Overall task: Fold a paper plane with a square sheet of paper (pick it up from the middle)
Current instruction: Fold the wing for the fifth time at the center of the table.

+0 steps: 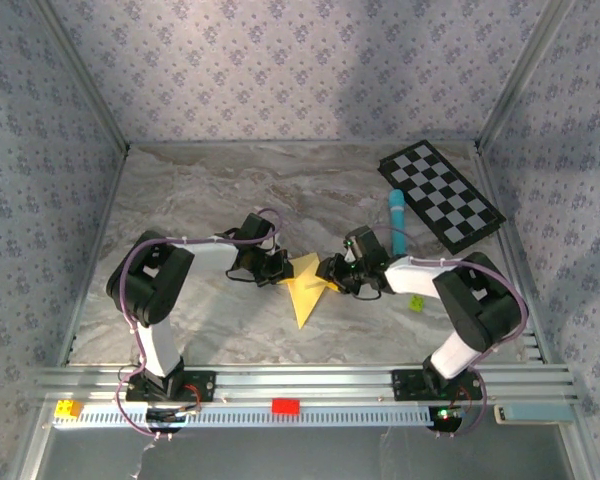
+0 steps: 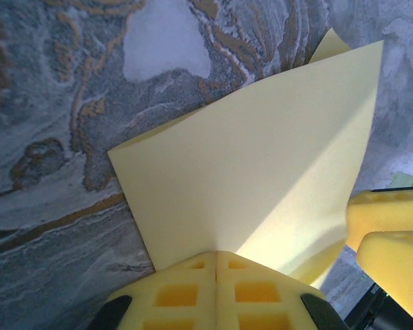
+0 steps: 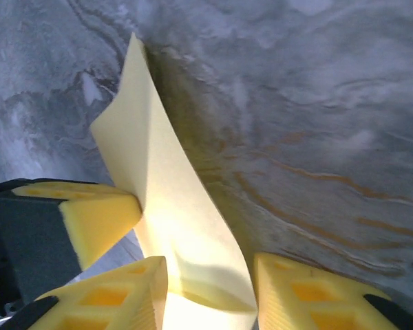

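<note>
Near the middle of the grey-veined marble tabletop [image 1: 210, 190], between the two grippers, lay the thin yellow sheet of paper [image 1: 304, 285]. It was creased into a triangular wedge with its narrow point aimed toward the arm bases. One flap stood up off the table and curled, as the right wrist view showed.

At the wedge's left edge the left gripper [image 2: 215, 265] had its yellow foam pads pressed together, clamped on the paper where the crease ran into them. From the other side the right gripper [image 3: 210, 275] straddled the raised flap with its jaws apart, the curled sheet passing between the two fingers [image 3: 117, 295]. Whether they pressed it I could not tell. Both grippers met over the paper's wide end, but an upper corner showed between their black bodies in the overhead camera.

Just behind the right gripper's wrist lay a light-blue cylindrical marker [image 1: 397, 220], close to the arm but apart from the paper. A tiny yellow-green block [image 1: 417, 302] sat beside the right forearm. Farther back, toward the far right corner, a black-and-white checkered board [image 1: 440, 195] lay flat, well apart from the sheet. On the metal rail [image 1: 380, 378] at the near edge sat a small red block [image 1: 286, 405] and a small yellow block [image 1: 68, 408].
</note>
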